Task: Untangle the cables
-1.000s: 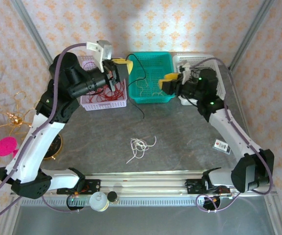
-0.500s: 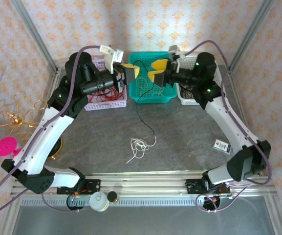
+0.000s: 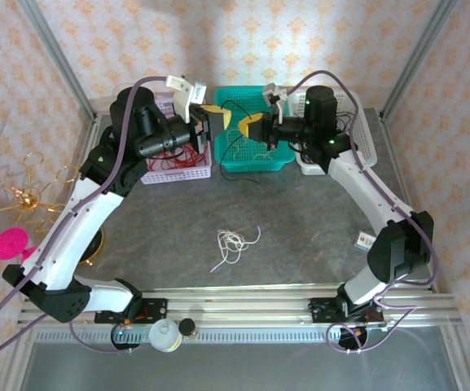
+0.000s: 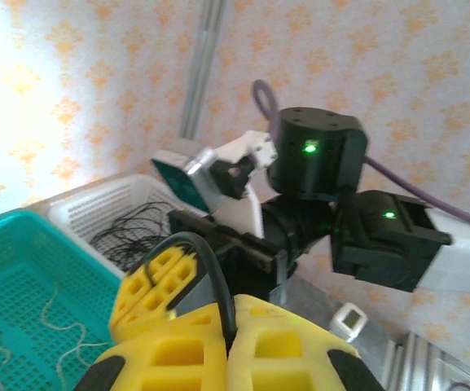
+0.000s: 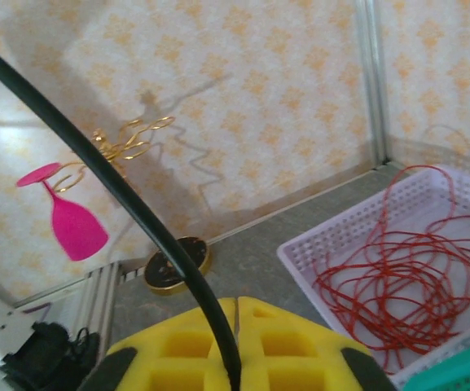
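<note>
Top external view: both arms reach to the far side of the table (image 3: pixel 300 228) and meet above the teal plastic mesh basket (image 3: pixel 275 161). The left gripper (image 3: pixel 221 119) and the right gripper (image 3: pixel 244 127) face each other just apart, and a thin black cable (image 3: pixel 235 102) arcs between them, its slack hanging over the basket. A red cable (image 3: pixel 173 159) lies coiled in the lilac mesh basket (image 3: pixel 177 173) on the left, a white mesh basket (image 3: pixel 363 138) stands on the right, and a small cream-white cable (image 3: pixel 233 242) lies loose on the middle of the table. Left wrist view: the left gripper's yellow pads are pressed together on the black cable (image 4: pixel 210 261), which loops up and across to the right gripper. Right wrist view: the right gripper's pads likewise pinch the black cable (image 5: pixel 120 194), which runs up and away to the left. The step in hand appears to be drawing this one cable free between two grips. The next move probably calls for carrying it right to the white basket without snagging the slack.
</note>
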Available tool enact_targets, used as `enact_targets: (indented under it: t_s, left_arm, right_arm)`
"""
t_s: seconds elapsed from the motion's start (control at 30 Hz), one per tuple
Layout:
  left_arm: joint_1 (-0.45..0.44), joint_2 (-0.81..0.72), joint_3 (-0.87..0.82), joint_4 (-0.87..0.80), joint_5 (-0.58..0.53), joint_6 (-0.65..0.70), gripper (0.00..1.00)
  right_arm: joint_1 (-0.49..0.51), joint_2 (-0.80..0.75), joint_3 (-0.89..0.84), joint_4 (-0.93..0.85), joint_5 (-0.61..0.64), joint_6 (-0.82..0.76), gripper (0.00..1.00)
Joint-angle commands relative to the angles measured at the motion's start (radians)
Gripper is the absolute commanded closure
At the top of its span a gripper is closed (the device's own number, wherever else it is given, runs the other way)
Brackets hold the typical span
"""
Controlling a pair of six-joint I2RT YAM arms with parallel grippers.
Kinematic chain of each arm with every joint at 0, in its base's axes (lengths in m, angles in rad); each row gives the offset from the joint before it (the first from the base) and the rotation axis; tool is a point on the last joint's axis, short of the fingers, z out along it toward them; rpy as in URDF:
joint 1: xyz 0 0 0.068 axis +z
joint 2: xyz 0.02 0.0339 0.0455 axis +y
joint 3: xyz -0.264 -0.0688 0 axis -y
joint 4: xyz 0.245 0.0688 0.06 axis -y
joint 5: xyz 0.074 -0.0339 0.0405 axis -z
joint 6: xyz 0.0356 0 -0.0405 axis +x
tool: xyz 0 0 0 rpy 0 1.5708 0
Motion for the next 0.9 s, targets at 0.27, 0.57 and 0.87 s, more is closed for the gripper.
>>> enact_targets:
  t_s: [0.27, 0.57, 0.87]
  left_arm:
    - [0.001, -0.068, -0.149, 0.098, -0.114, -0.038, 0.33]
    - [0.001, -0.109, -0.259, 0.164, -0.106, -0.06, 0.32]
    - [0.001, -0.137, -0.345, 0.163, -0.154, -0.101, 0.32]
  right_arm:
    - [-0.195, 0.014, 0.214, -0.227, 0.666, 0.114, 1.0]
    - [-0.345, 0.135, 0.257, -0.206, 1.031, 0.205, 1.0]
    - [-0.406, 0.384, 0.352, -0.341, 1.007, 0.185, 1.0]
